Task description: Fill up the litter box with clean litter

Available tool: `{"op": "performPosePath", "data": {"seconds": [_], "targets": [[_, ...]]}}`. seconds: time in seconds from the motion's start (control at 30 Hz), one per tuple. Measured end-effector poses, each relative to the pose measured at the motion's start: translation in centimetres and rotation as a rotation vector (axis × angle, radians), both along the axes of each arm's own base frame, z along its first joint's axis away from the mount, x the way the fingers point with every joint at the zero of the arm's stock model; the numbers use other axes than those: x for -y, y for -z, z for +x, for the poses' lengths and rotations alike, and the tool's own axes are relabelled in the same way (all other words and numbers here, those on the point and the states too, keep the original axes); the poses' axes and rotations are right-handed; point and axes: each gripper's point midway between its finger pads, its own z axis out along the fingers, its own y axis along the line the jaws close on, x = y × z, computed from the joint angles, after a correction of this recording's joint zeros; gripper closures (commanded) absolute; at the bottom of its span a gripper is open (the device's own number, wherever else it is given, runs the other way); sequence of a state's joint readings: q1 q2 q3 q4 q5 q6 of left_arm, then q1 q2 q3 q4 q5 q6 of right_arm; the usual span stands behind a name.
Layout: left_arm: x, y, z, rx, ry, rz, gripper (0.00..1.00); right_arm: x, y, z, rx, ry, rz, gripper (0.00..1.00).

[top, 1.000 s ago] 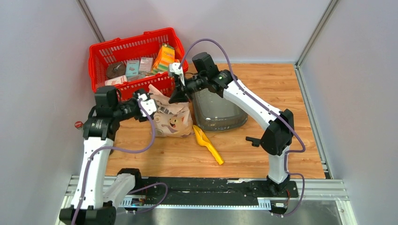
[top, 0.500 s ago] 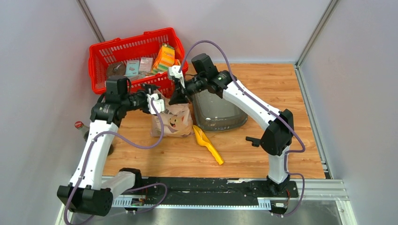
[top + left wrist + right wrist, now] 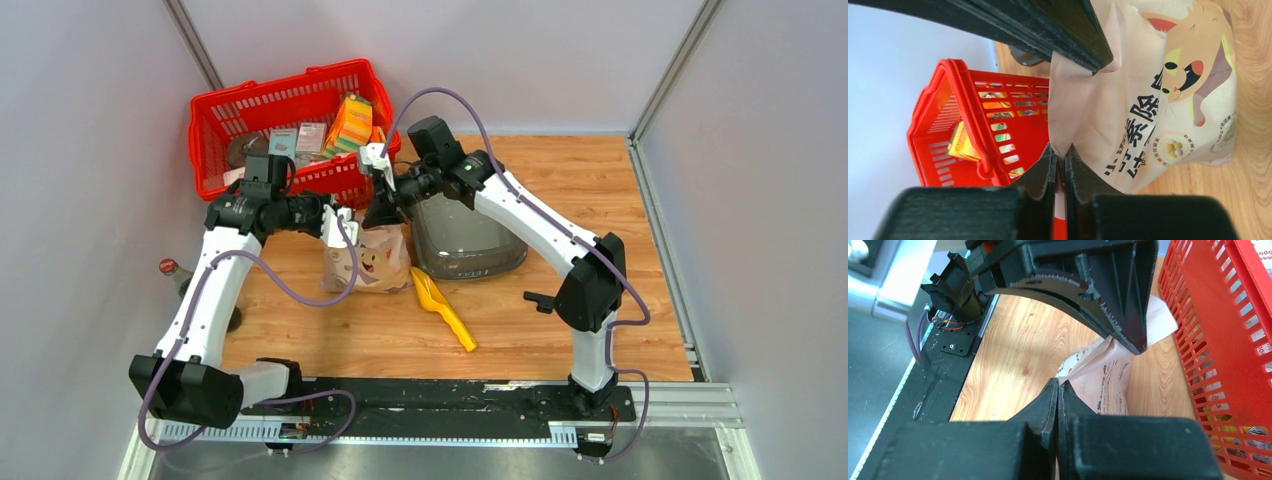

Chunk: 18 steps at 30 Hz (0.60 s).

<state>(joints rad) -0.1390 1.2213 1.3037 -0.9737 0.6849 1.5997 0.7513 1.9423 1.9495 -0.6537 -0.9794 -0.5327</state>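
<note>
Litter box point(image 3: 472, 248) flat on counter point(image 3: 600, 180), opening up, just right of paper bag point(image 3: 368, 262). Far end hidden under right arm, so long axis unclear. Inside too dark to read. Left end effector point(image 3: 1059, 152) pinching bag's top edge. Right end effector point(image 3: 1057, 384) pressed together on same edge. Bag contents unseen.

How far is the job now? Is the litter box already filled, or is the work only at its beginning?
Only at its beginning.
Done: nothing poured; the litter box looks empty.
In hand: the left gripper and the right gripper each pinch the top edge of the bag, probably to open it.
Left: open the bag and fill the litter box; the scoop lies unused on the table.
</note>
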Motion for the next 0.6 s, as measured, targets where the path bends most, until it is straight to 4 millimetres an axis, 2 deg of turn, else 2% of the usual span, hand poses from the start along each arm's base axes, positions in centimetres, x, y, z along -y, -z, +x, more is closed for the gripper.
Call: {"op": "performPosePath", "data": {"seconds": [0.07, 0.1, 0.13, 0.2, 0.23, 0.33, 0.37, 0.47, 0.53, 0.6], "targets": [[0.0, 0.4, 0.0, 0.011, 0.005, 0.016, 1.0, 0.0, 0.0, 0.0, -0.001, 0.001, 0.0, 0.85], [0.0, 0.6, 0.0, 0.013, 0.005, 0.018, 1.0, 0.0, 0.1, 0.0, -0.005, 0.003, -0.003, 0.75], [-0.1, 0.8, 0.0, 0.018, -0.007, 0.017, 1.0, 0.1, 0.1, 0.1, -0.009, 0.01, -0.006, 0.53], [-0.5, 1.2, -0.3, 0.007, -0.041, 0.017, 1.0, 0.3, 0.0, 0.7, -0.036, 0.047, -0.012, 0.42], [-0.7, 1.2, -0.4, -0.004, -0.073, 0.009, 1.0, 0.4, -0.3, 1.6, -0.047, 0.086, -0.008, 0.33], [-1.3, 0.3, -0.4, -0.011, -0.174, -0.03, 1.0, 1.4, -0.8, 4.8, -0.107, 0.241, -0.01, 0.22], [-1.6, -0.3, -0.3, -0.01, -0.219, -0.05, 1.0, 2.1, -0.8, 6.6, -0.128, 0.329, -0.016, 0.2], [-2.5, -1.7, -0.5, -0.012, -0.352, -0.122, 1.0, 3.9, -0.7, 9.8, -0.172, 0.518, -0.042, 0.17], [-3.2, -2.3, -0.9, -0.023, -0.456, -0.189, 1.0, 4.9, -0.8, 11.2, -0.194, 0.613, -0.06, 0.16], [-3.7, -2.5, -1.7, -0.038, -0.55, -0.267, 1.0, 5.3, -1.1, 11.6, -0.208, 0.667, -0.07, 0.15]]}}
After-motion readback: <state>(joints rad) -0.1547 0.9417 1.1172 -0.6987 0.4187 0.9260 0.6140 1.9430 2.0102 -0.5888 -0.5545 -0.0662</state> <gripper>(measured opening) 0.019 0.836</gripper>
